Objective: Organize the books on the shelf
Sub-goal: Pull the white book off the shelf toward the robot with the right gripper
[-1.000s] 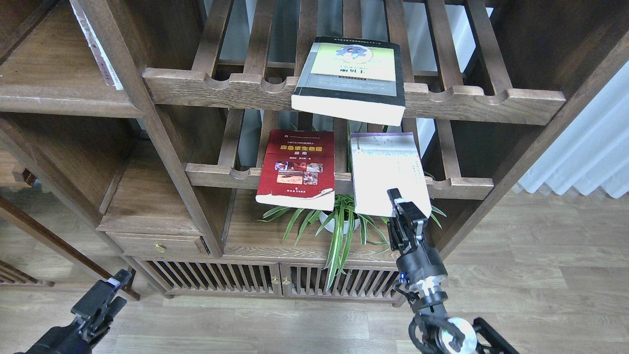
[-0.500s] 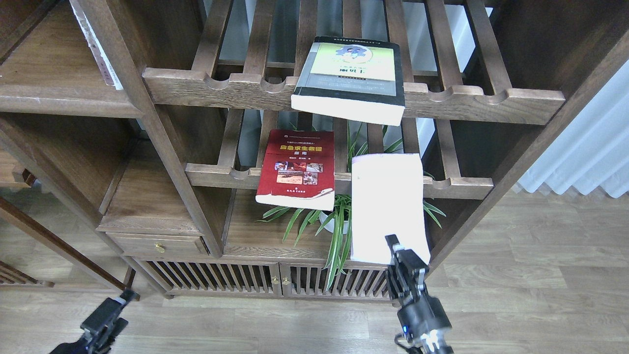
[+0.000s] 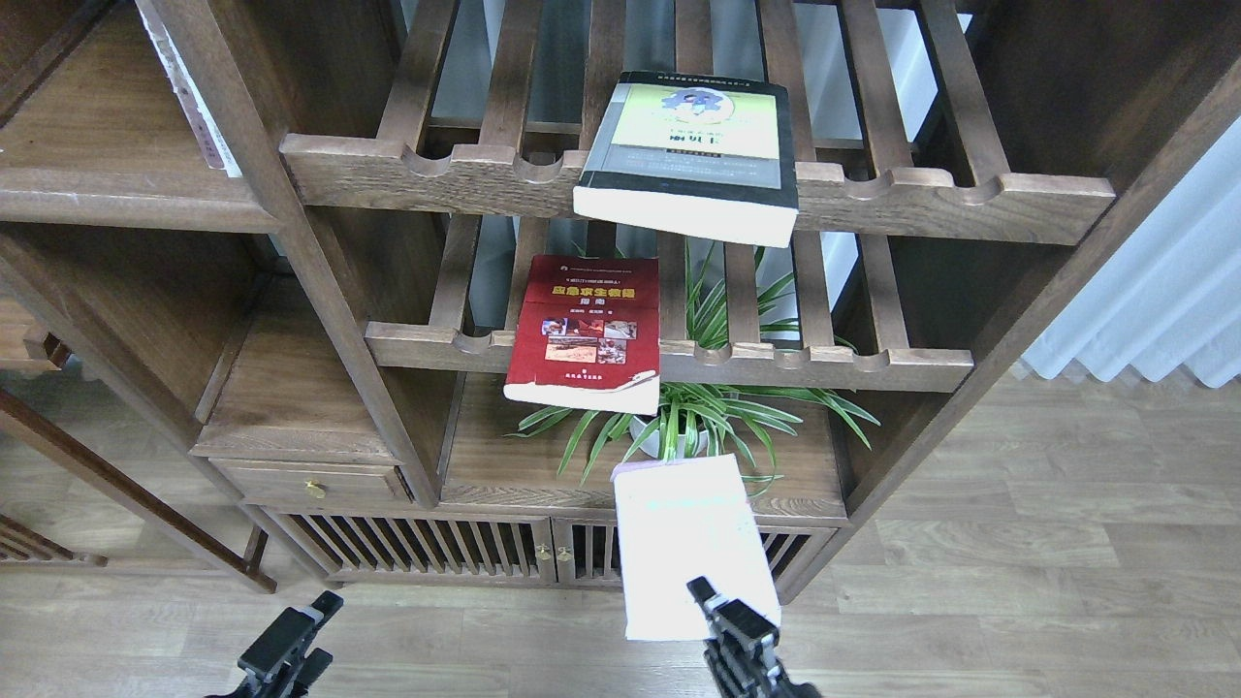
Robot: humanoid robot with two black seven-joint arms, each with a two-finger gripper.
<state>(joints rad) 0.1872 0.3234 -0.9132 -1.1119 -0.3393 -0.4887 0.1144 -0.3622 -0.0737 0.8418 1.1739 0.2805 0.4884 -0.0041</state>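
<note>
The thick book (image 3: 690, 155) with a yellow-green, grey and black cover lies on the upper slatted rack and overhangs its front rail. The red book (image 3: 587, 332) with photos lies on the lower slatted rack and overhangs too. My right gripper (image 3: 729, 613) is shut on the near edge of the pale lilac book (image 3: 690, 543), holding it out in front of the cabinet, below the plant. My left gripper (image 3: 291, 645) is low at the bottom left, empty, its fingers too dark to tell apart. The solid dark-brown shelf (image 3: 126, 189) is at the upper left.
A potted spider plant (image 3: 684, 422) stands on the board under the lower rack (image 3: 776, 364). A pale book spine (image 3: 194, 97) leans at the upper left post. A small drawer (image 3: 310, 480) and slatted doors (image 3: 465, 553) sit below. Wooden floor lies in front.
My right gripper has pulled the lilac book off the lower rack, down and to the left toward me. My left gripper has moved right along the bottom edge.
</note>
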